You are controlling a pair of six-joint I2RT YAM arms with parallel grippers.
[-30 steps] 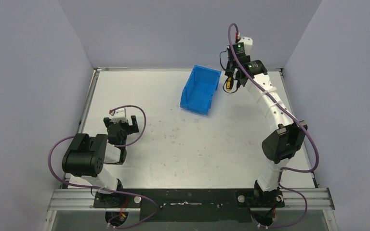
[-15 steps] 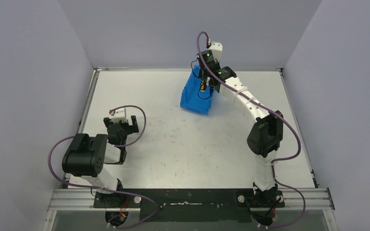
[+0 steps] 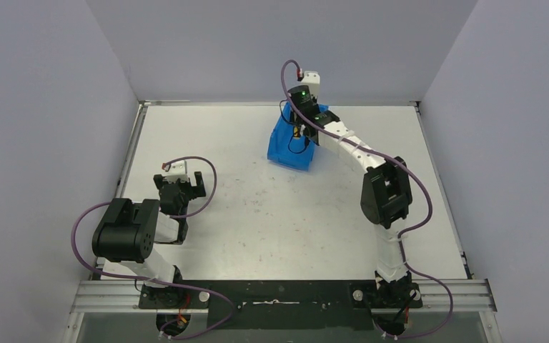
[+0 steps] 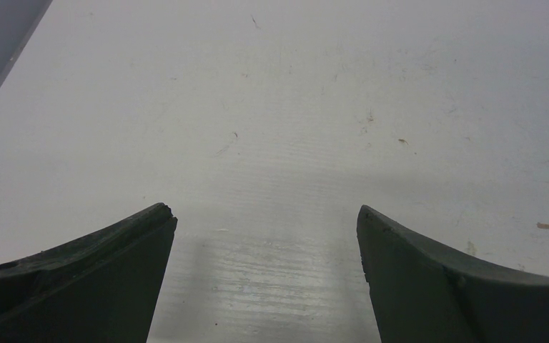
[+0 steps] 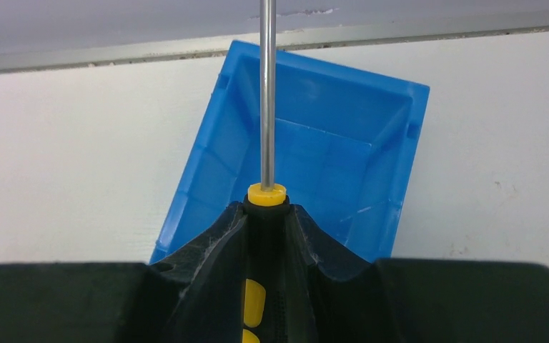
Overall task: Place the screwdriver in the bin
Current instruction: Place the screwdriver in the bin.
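Black fingers of the right gripper [image 5: 266, 209] pinch the yellow-and-black handle of the screwdriver [image 5: 266, 107]. Its thin metal shaft runs straight up the wrist view to the top edge. Beyond it, at the centre of that frame, sits the blue bin [image 5: 207, 171], and the screwdriver is held over its open top. Seen from overhead, the bin lies at upper centre of the white surface [image 3: 257, 207]. At lower left, the left gripper [image 4: 264, 218] is spread wide above bare surface.
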